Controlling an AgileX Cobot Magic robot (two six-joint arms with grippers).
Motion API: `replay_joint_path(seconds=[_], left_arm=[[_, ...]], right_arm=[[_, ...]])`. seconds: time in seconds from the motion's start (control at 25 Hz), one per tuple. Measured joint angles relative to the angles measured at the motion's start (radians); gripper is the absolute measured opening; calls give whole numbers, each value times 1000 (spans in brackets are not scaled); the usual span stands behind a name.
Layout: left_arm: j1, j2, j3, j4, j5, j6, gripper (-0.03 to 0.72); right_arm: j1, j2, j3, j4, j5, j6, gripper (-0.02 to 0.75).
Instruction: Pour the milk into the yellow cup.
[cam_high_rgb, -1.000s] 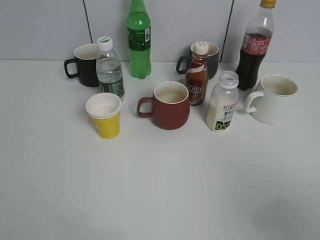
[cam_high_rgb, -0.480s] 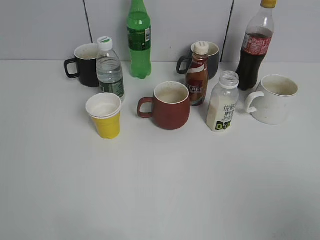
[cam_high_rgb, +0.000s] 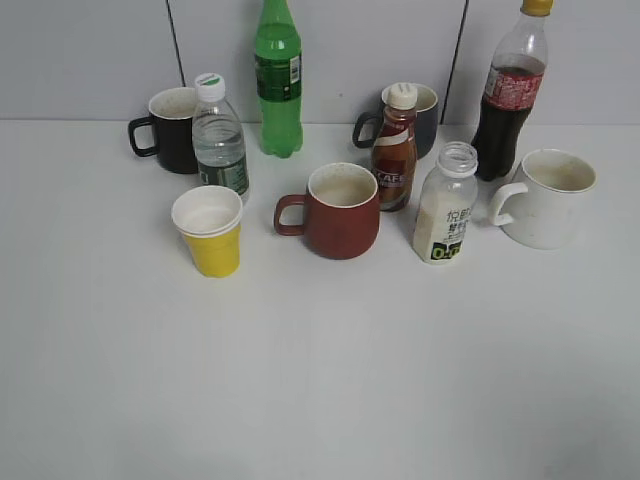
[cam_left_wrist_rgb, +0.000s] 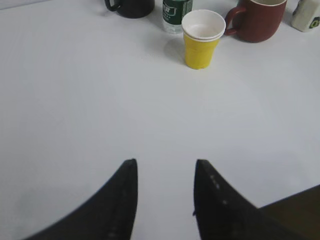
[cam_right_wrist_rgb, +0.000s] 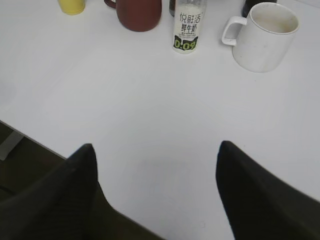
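Observation:
The milk (cam_high_rgb: 445, 207) is a small clear capless bottle of white liquid with a green "0.0" label, standing upright right of centre; it also shows in the right wrist view (cam_right_wrist_rgb: 188, 27). The yellow cup (cam_high_rgb: 210, 231) stands upright at the left, white inside; it also shows in the left wrist view (cam_left_wrist_rgb: 202, 39). My left gripper (cam_left_wrist_rgb: 165, 167) is half shut, still closing, and empty over bare table, well short of the cup. My right gripper (cam_right_wrist_rgb: 156, 150) is open wide and empty, well short of the milk. Neither gripper shows in the exterior view.
A red-brown mug (cam_high_rgb: 335, 211) stands between cup and milk. A water bottle (cam_high_rgb: 219, 140), black mug (cam_high_rgb: 172, 129), green bottle (cam_high_rgb: 278, 80), brown coffee bottle (cam_high_rgb: 394, 150), dark mug (cam_high_rgb: 425, 112), cola bottle (cam_high_rgb: 508, 95) and white mug (cam_high_rgb: 548, 196) stand around them.

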Motion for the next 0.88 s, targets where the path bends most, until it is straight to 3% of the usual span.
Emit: replay_joint_path(seconds=[0.48,0.6,0.88], left_arm=[[2,0,0,0,0,0,237],[20,0,0,0,0,0,237],[296,-10,0,-1,-1,0,237]], right_arm=[[0,0,0,0,0,0,554],[-45,0,0,0,0,0,554],[-312,-27,0,0,0,0,554]])
